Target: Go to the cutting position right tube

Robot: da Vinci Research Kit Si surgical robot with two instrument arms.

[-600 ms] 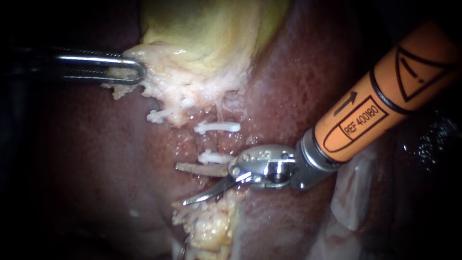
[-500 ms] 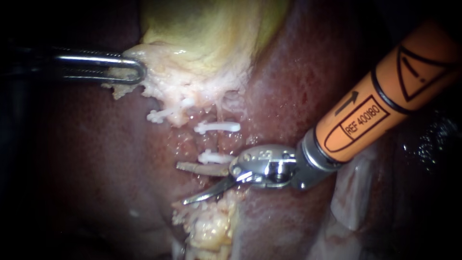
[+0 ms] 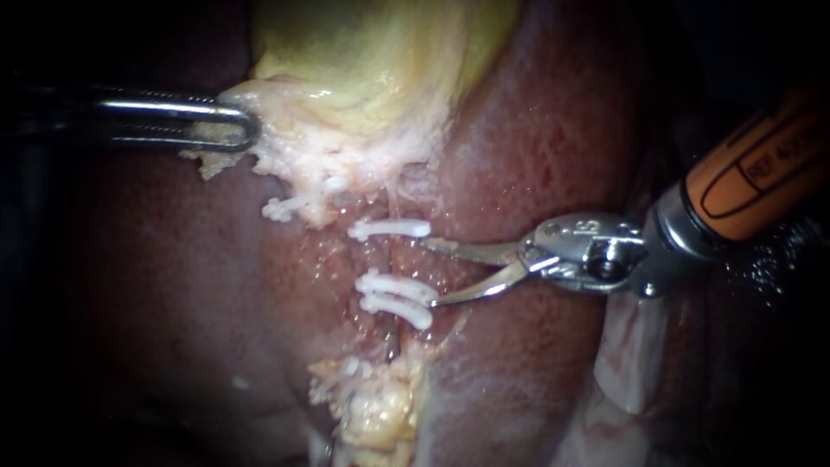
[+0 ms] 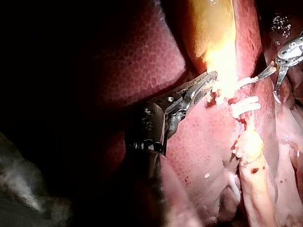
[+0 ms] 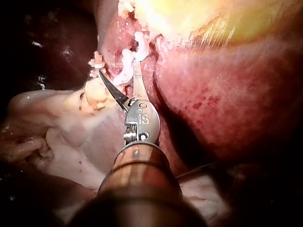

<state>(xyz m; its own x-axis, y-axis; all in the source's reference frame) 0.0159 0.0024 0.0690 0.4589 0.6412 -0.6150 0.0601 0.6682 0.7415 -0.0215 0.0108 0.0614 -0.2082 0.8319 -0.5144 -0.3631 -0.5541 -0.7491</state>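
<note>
1. The right tube (image 3: 391, 259) is a thin pink strand just ahead of the tips of the right instrument (image 3: 430, 272). It is level with the gap between the two blades.
2. A single white clip (image 3: 389, 229) crosses the tube just ahead of one blade tip. A pair of white clips (image 3: 396, 298) crosses it just ahead of the other, so the bare stretch of tube faces the opening.
3. The right instrument's jaws are two slim blades, spread in a moderate V and holding nothing. In the endoscope view their tips stop just beside the tube rather than around it.
4. In the right wrist view the blades (image 5: 124, 71) reach in next to the clips. I cannot tell whether either blade touches a clip.
5. The left instrument (image 3: 242, 131) is well apart from the right instrument's blades, on the far side of the clips. Its jaws are clenched on a flap of pale tissue (image 3: 285, 147) at the lower edge of the gallbladder (image 3: 363, 60).
6. The left wrist view shows the same grasp, with the jaws (image 4: 208, 80) closed on that pale flap and the clips just ahead of them.
7. A fourth clip (image 3: 294, 206) sits between the left instrument's jaws and the right tube.
8. Dark red liver (image 3: 536, 147) lies under and around both instruments.
</note>
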